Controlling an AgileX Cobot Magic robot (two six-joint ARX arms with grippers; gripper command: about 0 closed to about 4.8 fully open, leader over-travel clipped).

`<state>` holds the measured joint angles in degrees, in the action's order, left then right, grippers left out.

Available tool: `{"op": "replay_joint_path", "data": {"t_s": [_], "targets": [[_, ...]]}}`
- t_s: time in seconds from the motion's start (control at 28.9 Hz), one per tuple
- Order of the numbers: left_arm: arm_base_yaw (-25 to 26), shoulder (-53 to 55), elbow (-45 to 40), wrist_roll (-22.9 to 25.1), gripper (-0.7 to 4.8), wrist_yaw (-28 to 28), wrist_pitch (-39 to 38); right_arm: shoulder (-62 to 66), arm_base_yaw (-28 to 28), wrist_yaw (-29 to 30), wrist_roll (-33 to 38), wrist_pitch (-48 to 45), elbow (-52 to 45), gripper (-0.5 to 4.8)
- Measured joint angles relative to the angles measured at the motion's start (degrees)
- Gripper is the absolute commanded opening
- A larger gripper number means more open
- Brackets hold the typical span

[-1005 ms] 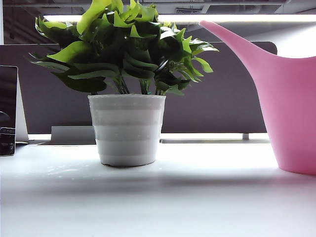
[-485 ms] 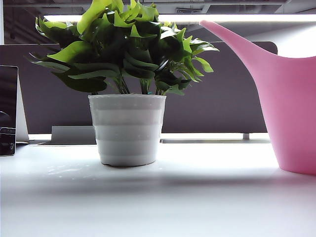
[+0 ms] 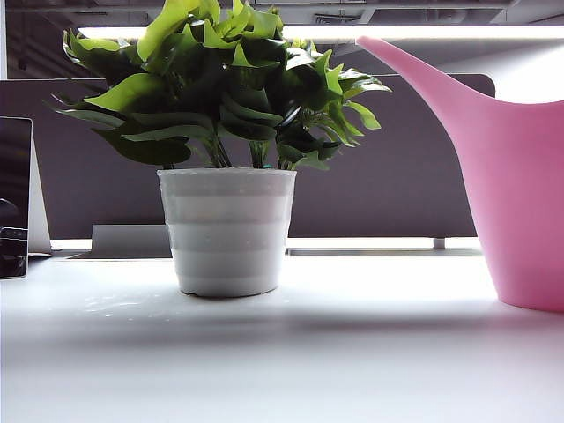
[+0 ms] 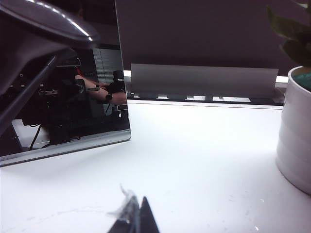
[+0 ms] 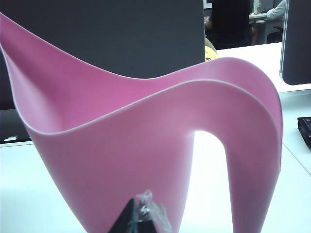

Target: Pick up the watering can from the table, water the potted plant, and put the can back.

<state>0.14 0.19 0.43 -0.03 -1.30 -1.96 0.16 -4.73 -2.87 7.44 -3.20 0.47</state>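
Observation:
The pink watering can [image 3: 520, 194] stands upright on the white table [image 3: 282, 352] at the right, its long spout reaching up and left toward the potted plant [image 3: 227, 229], which sits left of centre in a white ribbed pot. Neither gripper shows in the exterior view. In the right wrist view the can [image 5: 121, 145] fills the picture, handle loop on one side. My right gripper [image 5: 137, 216] is shut just short of the can's body, holding nothing. My left gripper [image 4: 137, 213] is shut and empty, low over the table [image 4: 194, 160], with the plant's pot [image 4: 294, 141] off to one side.
A dark partition [image 3: 397, 176] runs along the back of the table. A glossy dark panel [image 4: 63, 97] leans at the table's left end, also seen as the panel [image 3: 13, 194] in the exterior view. A monitor [image 5: 296, 43] and a small black object [image 5: 305, 128] lie beyond the can.

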Motion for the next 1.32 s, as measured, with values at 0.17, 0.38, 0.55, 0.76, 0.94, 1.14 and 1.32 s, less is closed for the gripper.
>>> {"op": "replay_joint_path", "data": {"t_s": [0.17, 0.38, 0.55, 0.76, 0.94, 1.14, 1.32], "targets": [[0.0, 0.0, 0.0, 0.0, -0.05, 0.0, 0.0, 0.0, 0.0, 0.0, 0.0, -0.4, 0.0, -0.08], [0.0, 0.0, 0.0, 0.0, -0.05, 0.0, 0.0, 0.0, 0.0, 0.0, -1.1, -0.4, 0.0, -0.08], [0.0, 0.0, 0.0, 0.0, -0.05, 0.0, 0.0, 0.0, 0.0, 0.0, -1.5, -0.4, 0.0, -0.08], [0.0, 0.0, 0.0, 0.0, -0.05, 0.0, 0.0, 0.0, 0.0, 0.0, -1.5, -0.4, 0.0, -0.08], [0.0, 0.0, 0.0, 0.0, -0.05, 0.0, 0.0, 0.0, 0.0, 0.0, -1.5, -0.4, 0.0, -0.08], [0.0, 0.0, 0.0, 0.0, -0.05, 0.0, 0.0, 0.0, 0.0, 0.0, -1.5, -0.4, 0.0, -0.08], [0.0, 0.0, 0.0, 0.0, -0.05, 0.0, 0.0, 0.0, 0.0, 0.0, -1.5, -0.4, 0.0, -0.08]]}}
